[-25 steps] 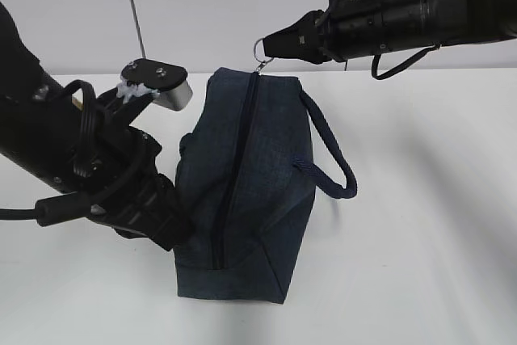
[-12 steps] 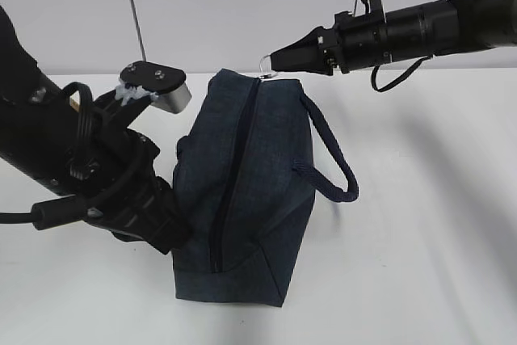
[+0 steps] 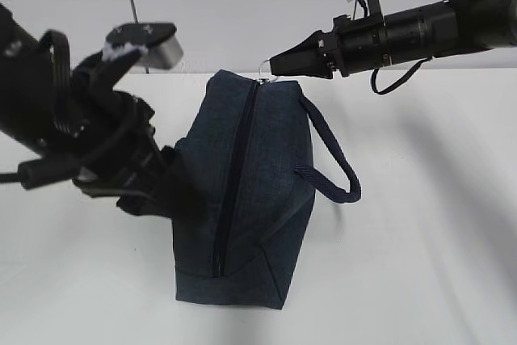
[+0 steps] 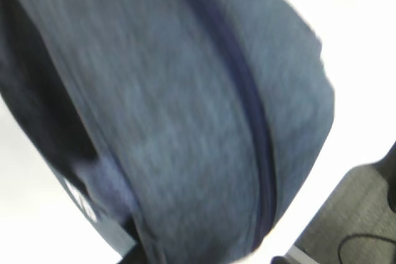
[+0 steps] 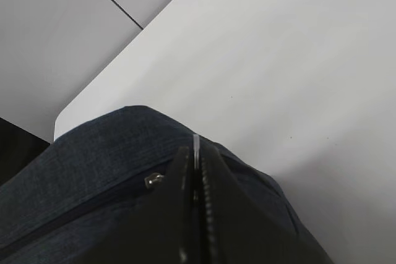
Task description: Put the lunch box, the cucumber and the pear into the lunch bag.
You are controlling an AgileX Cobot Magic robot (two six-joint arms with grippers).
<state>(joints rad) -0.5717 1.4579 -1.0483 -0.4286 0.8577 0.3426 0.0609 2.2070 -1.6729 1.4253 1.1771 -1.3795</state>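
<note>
Exterior view, lunch bag: the navy lunch bag (image 3: pixel 246 191) stands on the white desk (image 3: pixel 420 224), its zipper (image 3: pixel 234 175) running along the top and drawn fully along, the bag closed.
Exterior view, handle: a padded loop handle (image 3: pixel 331 159) hangs out on the bag's right side.
Exterior view, ring pull: the metal ring pull (image 3: pixel 266 69) sits at the bag's far top end.
Exterior view, right gripper: the right gripper (image 3: pixel 276 64) reaches in from the right at that far end, its fingers pressed together on the ring pull.
Exterior view, left gripper: the left gripper (image 3: pixel 166 191) is against the bag's left flank; the arm hides the fingers, so I cannot tell how wide they stand or whether they hold fabric.
Left wrist view, lunch bag: blurred navy fabric (image 4: pixel 167 122) fills the frame with the zipper line (image 4: pixel 247 109) crossing it; the fingers are not clearly seen.
Right wrist view, right gripper: the 2 dark fingers (image 5: pixel 185 214) meet with no gap, the thin edge of the ring pull (image 5: pixel 196 149) caught between their tips.
Right wrist view, lunch bag: the bag's end (image 5: pixel 93 171) lies directly beneath, with the zipper slider (image 5: pixel 153 179) just left of the fingers and bare desk (image 5: pixel 278 78) beyond.
</note>
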